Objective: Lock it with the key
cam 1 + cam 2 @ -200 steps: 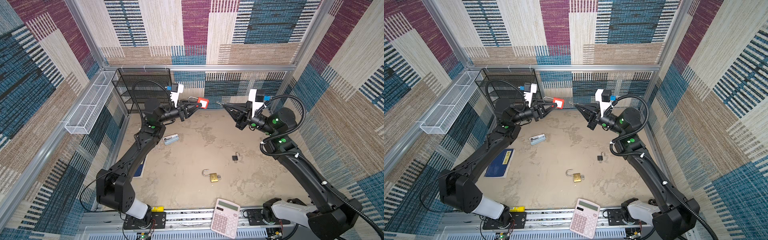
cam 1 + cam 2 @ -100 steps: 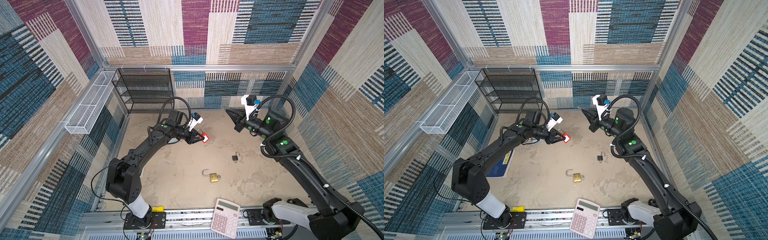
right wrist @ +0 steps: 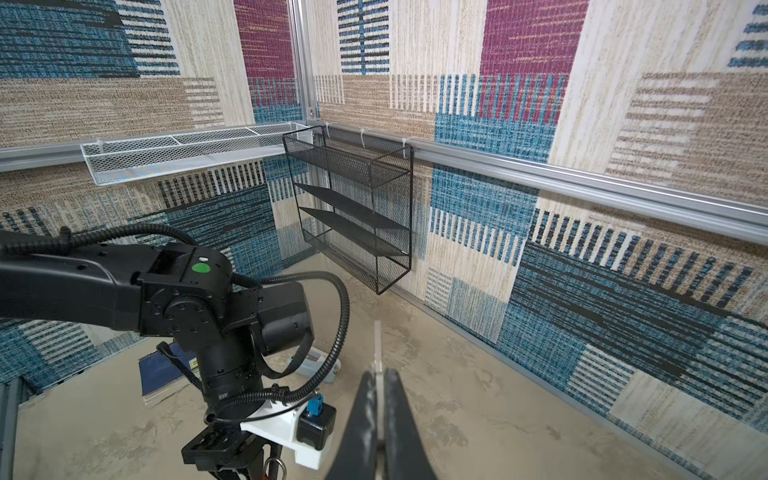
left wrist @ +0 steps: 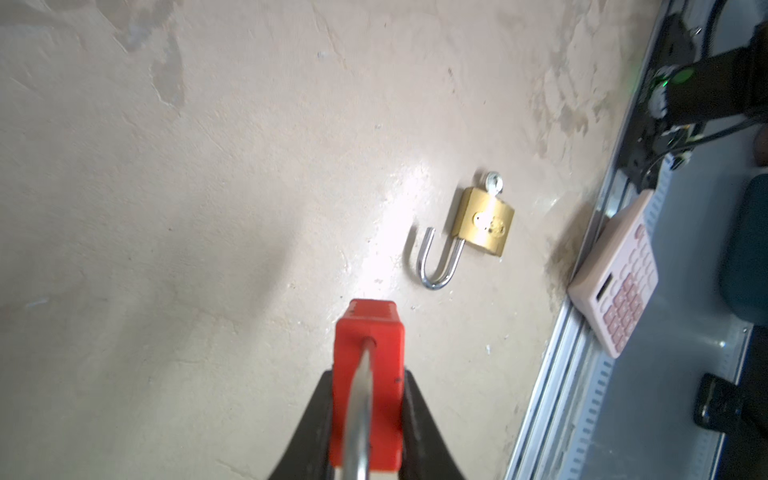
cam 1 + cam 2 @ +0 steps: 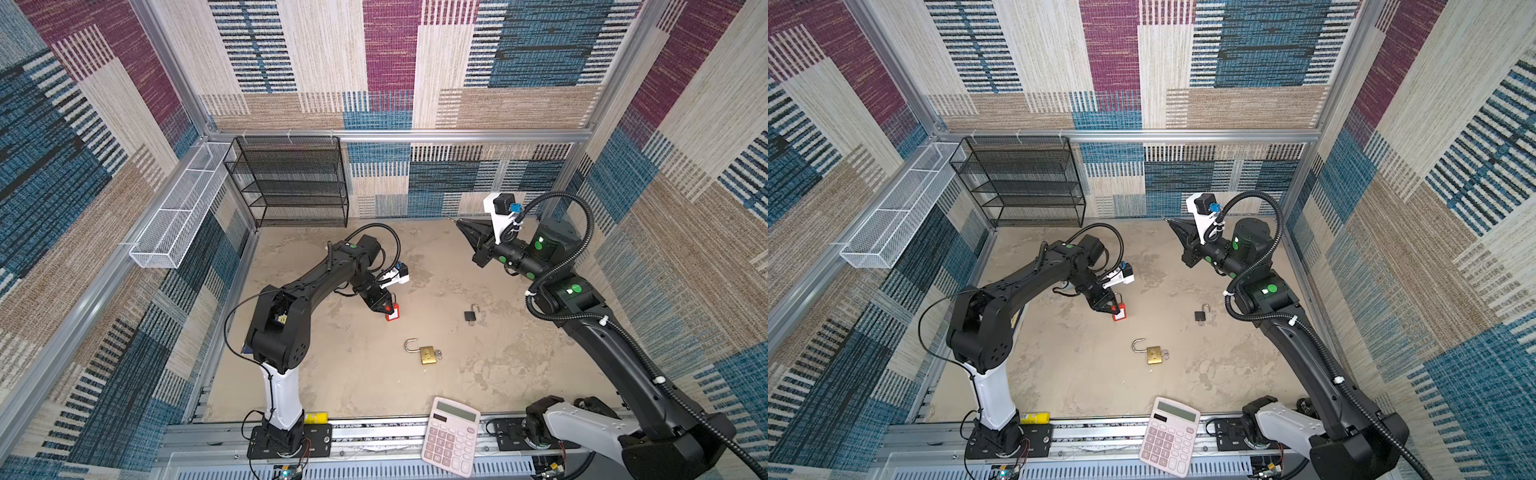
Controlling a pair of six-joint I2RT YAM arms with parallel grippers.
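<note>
Patchwork carpet in blue, plum and beige lined the walls around a mottled beige counter [image 5: 332, 374]. In both top views the left fingers [image 5: 379, 300] pointed down near the counter's middle, clamped on a red padlock [image 5: 393, 313]. We could not tell whether it touched the surface. The right fingers [image 5: 476, 235] were raised near the back wall, pressed together on a thin key [image 5: 451, 217] whose tip stuck out past them. Between the arms lay a small black padlock [image 5: 471, 315]. Nearer the front lay a brass padlock [image 5: 427, 354] with its shackle swung open. A pink calculator [image 5: 451, 440] lay across the front rail, a black mesh rack [image 5: 291, 183] hung on the back wall, and a white wire basket [image 5: 178, 224] ran along the left wall.

From the left wrist we saw the red padlock [image 4: 368, 345] squeezed between both black fingers [image 4: 307, 424], its steel shackle [image 4: 359, 395] running back between them. Beyond it the brass padlock [image 4: 484, 226] lay flat with a second key [image 4: 493, 193] in its base, and the pink calculator [image 4: 619, 286] sat at the counter's edge.

From the right wrist the right fingers [image 3: 361, 419] were shut on the key [image 3: 377, 345], which was seen edge-on and pointed toward the foot of the back wall. The left arm [image 3: 83, 286] crossed the view above a blue book [image 3: 160, 372] lying on the counter.
</note>
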